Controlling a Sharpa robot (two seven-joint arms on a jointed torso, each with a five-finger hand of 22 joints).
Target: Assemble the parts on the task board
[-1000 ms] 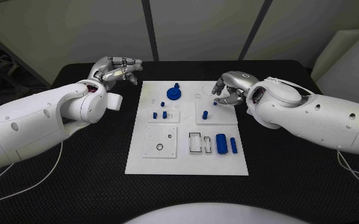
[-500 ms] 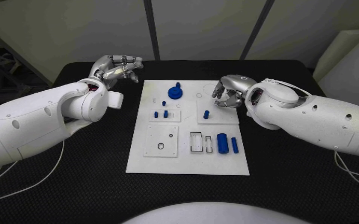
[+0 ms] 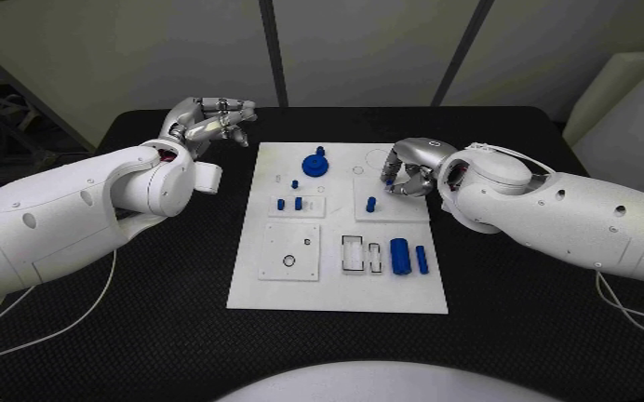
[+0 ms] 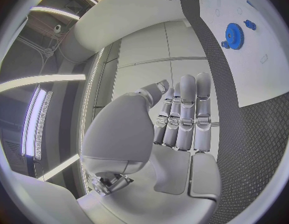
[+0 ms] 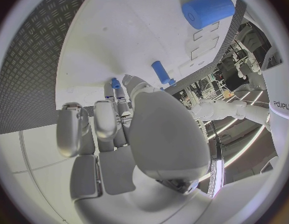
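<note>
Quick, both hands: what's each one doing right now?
Left hand: holds nothing, fingers curled, off the task board.
Right hand: pinching a small blue part.

Left hand point(image 3: 208, 123) raised, fingers curled together, holding nothing. Right hand point(image 3: 409, 171) palm down, fingers curled, small blue peg at fingertips.

Dim even light, sharp, fisheye-bent edges
</note>
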